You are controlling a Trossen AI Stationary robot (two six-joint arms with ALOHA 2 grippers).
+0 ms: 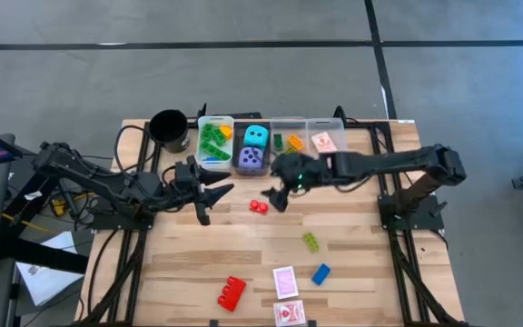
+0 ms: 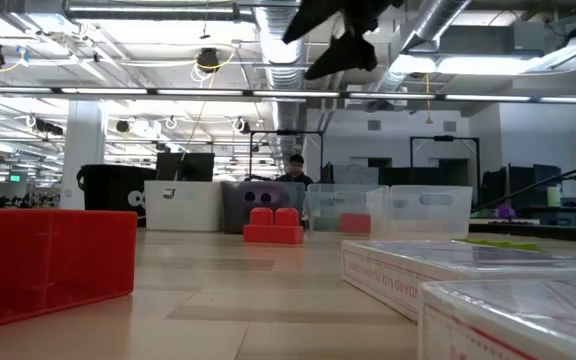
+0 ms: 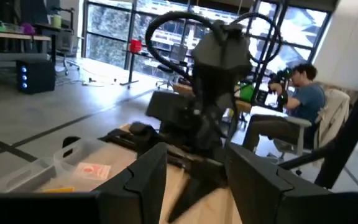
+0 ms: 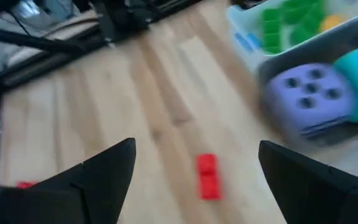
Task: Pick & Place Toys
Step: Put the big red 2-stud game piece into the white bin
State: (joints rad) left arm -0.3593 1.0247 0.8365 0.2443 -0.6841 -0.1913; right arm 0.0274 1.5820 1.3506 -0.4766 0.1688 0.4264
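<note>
A small red brick (image 1: 259, 206) lies flat on the wooden table (image 1: 198, 272), also seen in the right wrist view (image 4: 207, 176). My right gripper (image 1: 275, 197) (image 4: 196, 146) hangs open in the air just right of and above it, slanting down. My left gripper (image 1: 216, 202) (image 3: 197, 152) is open, held level above the table to the brick's left, with nothing between its fingers. A green brick (image 1: 310, 242), a blue brick (image 1: 320, 273), a bigger red brick (image 1: 231, 292) and two red-white cards (image 1: 285, 282) lie nearer the front edge.
Clear bins line the far edge: one with green bricks (image 1: 214, 141), one with a cyan die (image 1: 256, 135) and a purple die (image 1: 250, 159), one with small bricks (image 1: 289, 141), one with a card (image 1: 323, 141). A black cup (image 1: 169, 129) stands left of them. A person sits beyond the table (image 3: 294, 99).
</note>
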